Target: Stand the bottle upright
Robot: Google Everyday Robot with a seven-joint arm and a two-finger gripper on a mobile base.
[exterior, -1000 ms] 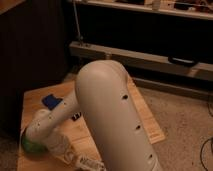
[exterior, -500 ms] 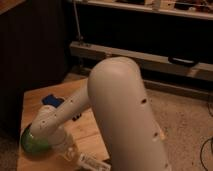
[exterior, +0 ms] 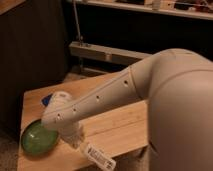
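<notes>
Bottle is lifted above the desk edge just beside the green bowl, with the hand clamped tight on what looks like its bowl-side end; probably light, slick, squashy plastic, so I'd hold the stiffer neck.

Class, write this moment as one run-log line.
gripper: shut, raised beside green bowl | bottle: lifted above table front edge, not upright | hold: bottle

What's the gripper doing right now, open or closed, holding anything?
Gripper: shut, raised above the wooden table beside the green bowl, at one end of the lifted bottle; it grips the bottle.
</notes>
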